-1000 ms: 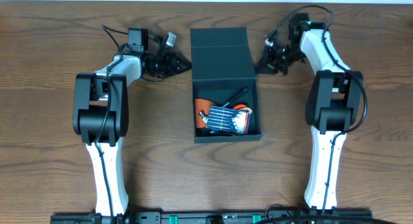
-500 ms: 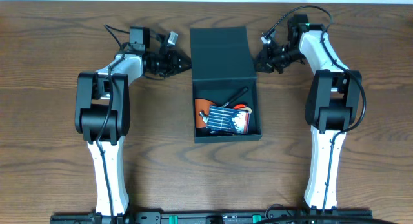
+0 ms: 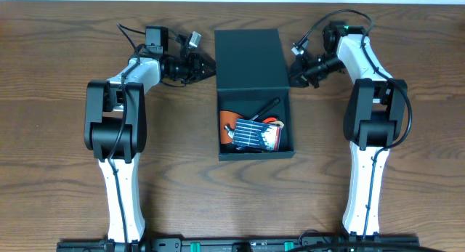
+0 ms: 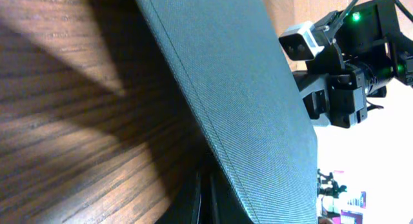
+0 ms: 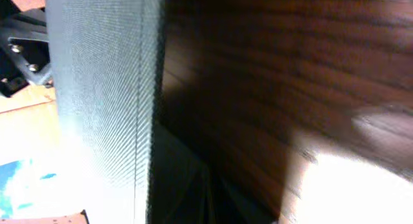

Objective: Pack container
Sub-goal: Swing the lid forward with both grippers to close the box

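Down the middle of the table [image 3: 58,172] the container [image 3: 254,155] is seen standing open, its tray on the near side. Inside, a blue case of bits [image 3: 256,134] is laid across the middle, an orange item [image 3: 229,120] is tucked at the left behind it, and a slim black tool [image 3: 267,108] is angled across the back. Beyond the tray, the flap lid [image 3: 251,59] is stretched toward the far side; in the left wrist view its edge is shown lifted off the wood, with shadow beneath. The left gripper [image 3: 208,69] is pressed up against the lid's left edge and the right gripper [image 3: 295,69] against its right edge, one facing the other. Both pairs of jaws are shut. Bare wood is left open on both sides of the tray and in front of it, while the lid's far edge is brought near the table's far edge.
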You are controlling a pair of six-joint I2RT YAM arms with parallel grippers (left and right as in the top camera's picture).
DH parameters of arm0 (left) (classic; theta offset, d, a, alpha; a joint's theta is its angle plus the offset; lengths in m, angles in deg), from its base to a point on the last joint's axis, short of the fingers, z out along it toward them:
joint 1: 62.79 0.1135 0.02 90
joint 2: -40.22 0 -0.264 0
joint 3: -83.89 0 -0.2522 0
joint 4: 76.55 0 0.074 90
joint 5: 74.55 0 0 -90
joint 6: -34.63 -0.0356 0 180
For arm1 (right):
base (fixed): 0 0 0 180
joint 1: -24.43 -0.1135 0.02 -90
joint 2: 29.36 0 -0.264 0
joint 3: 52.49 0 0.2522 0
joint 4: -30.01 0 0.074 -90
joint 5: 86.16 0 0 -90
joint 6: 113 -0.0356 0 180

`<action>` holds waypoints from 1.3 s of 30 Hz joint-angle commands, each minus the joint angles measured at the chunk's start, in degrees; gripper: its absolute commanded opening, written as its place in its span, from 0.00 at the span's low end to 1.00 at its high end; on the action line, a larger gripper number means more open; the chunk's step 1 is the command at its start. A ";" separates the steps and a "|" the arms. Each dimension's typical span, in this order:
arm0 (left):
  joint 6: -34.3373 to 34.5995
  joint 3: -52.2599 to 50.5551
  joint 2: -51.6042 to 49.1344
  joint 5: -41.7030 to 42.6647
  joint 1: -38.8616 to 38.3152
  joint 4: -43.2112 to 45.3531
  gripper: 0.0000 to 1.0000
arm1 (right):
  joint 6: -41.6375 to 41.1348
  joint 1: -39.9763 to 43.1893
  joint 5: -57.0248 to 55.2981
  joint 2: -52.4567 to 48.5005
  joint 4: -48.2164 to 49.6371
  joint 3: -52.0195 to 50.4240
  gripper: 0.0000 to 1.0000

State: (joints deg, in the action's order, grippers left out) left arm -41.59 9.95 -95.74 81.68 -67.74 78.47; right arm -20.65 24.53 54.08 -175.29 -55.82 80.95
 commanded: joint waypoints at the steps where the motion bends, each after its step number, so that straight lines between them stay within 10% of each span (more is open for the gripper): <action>1: 0.28 1.22 3.48 2.36 -0.28 -0.33 0.05 | 1.60 -0.13 -2.29 2.23 -1.09 2.97 0.01; 39: -1.49 1.25 17.29 0.04 -2.56 -7.17 0.05 | 5.70 -2.08 -6.86 4.94 -20.31 25.49 0.01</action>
State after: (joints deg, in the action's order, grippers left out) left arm -41.96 9.97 -82.82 81.33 -69.82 73.38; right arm -16.30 23.72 47.63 -172.64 -74.05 103.20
